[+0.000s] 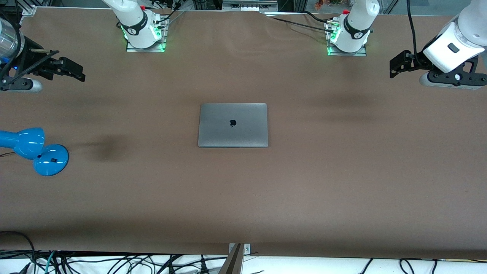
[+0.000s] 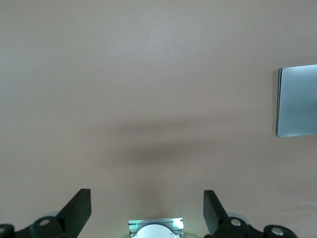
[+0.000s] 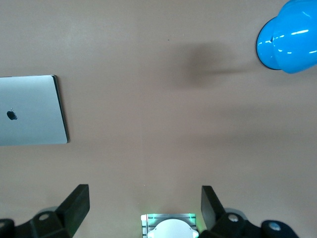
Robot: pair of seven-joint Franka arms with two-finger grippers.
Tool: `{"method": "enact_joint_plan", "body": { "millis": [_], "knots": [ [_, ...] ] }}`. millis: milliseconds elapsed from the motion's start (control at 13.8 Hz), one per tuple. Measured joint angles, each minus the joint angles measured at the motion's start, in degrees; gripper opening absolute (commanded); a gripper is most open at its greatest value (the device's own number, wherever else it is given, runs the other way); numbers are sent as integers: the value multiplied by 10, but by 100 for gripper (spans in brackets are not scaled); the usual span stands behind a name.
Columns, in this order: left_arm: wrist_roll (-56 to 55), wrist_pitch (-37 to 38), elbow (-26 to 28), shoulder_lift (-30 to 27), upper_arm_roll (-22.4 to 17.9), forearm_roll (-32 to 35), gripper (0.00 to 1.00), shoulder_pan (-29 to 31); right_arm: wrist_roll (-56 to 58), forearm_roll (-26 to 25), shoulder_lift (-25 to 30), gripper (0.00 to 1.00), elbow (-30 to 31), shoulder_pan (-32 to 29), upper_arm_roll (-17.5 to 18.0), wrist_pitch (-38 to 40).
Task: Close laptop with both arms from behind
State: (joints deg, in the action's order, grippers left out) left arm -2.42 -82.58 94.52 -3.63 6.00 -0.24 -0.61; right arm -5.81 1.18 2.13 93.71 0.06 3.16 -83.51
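Observation:
The laptop (image 1: 233, 125) lies flat in the middle of the brown table with its grey lid down and the dark apple logo facing up. Its edge also shows in the left wrist view (image 2: 297, 101) and in the right wrist view (image 3: 29, 110). My left gripper (image 1: 395, 66) hangs open over the left arm's end of the table, well apart from the laptop. My right gripper (image 1: 71, 67) hangs open over the right arm's end. In the wrist views, each gripper, left (image 2: 146, 196) and right (image 3: 144, 191), has bare table and part of a white arm base between its fingers.
A blue desk lamp (image 1: 38, 152) lies on the table at the right arm's end, nearer the front camera than the right gripper; its head shows in the right wrist view (image 3: 290, 37). The arm bases (image 1: 144, 34) (image 1: 348, 38) glow green. Cables (image 1: 114, 264) run along the front edge.

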Motion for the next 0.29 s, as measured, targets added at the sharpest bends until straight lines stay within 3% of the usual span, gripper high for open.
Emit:
{"method": "enact_joint_plan", "body": {
  "millis": [290],
  "knots": [
    [0,-4,-1,7,1,0,100,0,0,0,3,100,0,0,0,-6]
  ]
}}
